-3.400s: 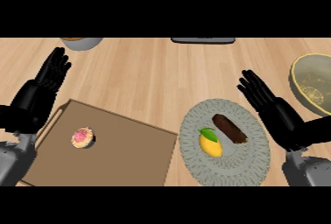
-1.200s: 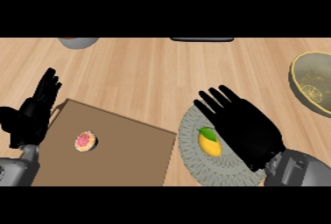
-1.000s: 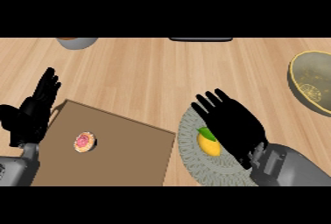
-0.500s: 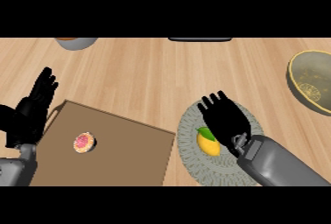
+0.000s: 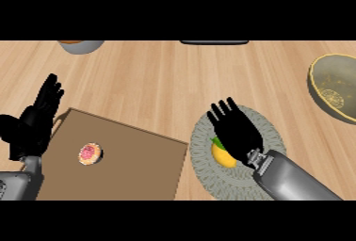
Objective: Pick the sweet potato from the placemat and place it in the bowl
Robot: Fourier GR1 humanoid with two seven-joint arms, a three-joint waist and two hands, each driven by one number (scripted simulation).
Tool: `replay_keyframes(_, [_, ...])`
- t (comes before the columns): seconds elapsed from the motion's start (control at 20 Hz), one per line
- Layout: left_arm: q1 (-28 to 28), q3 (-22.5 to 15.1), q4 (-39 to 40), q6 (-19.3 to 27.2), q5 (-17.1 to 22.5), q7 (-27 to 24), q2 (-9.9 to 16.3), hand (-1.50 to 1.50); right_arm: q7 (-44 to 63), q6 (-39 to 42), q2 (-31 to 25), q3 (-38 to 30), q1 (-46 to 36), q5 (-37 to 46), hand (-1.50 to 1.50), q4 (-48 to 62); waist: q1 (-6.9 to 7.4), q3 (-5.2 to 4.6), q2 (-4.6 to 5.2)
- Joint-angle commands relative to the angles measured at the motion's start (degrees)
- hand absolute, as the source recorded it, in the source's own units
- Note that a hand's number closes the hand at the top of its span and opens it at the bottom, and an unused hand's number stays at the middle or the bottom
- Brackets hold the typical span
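R hand (image 5: 236, 133) flat, fingers straight, over placemat (image 5: 205, 172) by yellow fruit (image 5: 222, 156)

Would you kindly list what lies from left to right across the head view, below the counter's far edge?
left hand → donut on the brown board → mango → right hand over the round placemat → bowl.

The right hand (image 5: 235, 132) is stretched out flat, palm down, its fingers straight and spread a little, pointing away from the body and slightly leftward. Its grey forearm slants back behind it toward the lower right. Well apart on the other side, the left hand (image 5: 33, 127) rests open with fingers up, thumb out to its left, grey wrist just below it.
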Motion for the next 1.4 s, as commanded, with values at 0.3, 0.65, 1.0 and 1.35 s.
replay_keyframes(0.3, [1.52, 2.34, -3.67, -2.84, -2.29, 2.42, -1.43, 0.00, -1.45, -4.72, 5.90, -2.25, 4.52, 7.94, -1.50, 8.61, 0.07, 0.01, -0.01])
replay_keyframes(0.65, [0.96, 5.88, -3.52, -6.52, -2.21, 3.07, -1.53, 0.00, -8.67, -7.12, 2.20, -6.63, 6.97, 11.12, -1.50, 8.23, -0.09, 0.01, -0.05])
replay_keyframes(1.0, [2.72, 8.55, -0.56, -9.22, -2.54, -1.66, -2.67, 0.00, -9.88, -10.78, 7.39, -10.66, 2.96, 15.28, -1.50, 18.50, 0.11, 0.00, 0.01])
replay_keyframes(1.35, [-3.30, 7.84, 3.41, -8.55, -4.89, -0.36, -4.73, 0.00, -14.34, -14.69, 11.71, -11.27, 2.10, 16.27, 1.50, 27.66, 0.04, 0.01, 0.11])
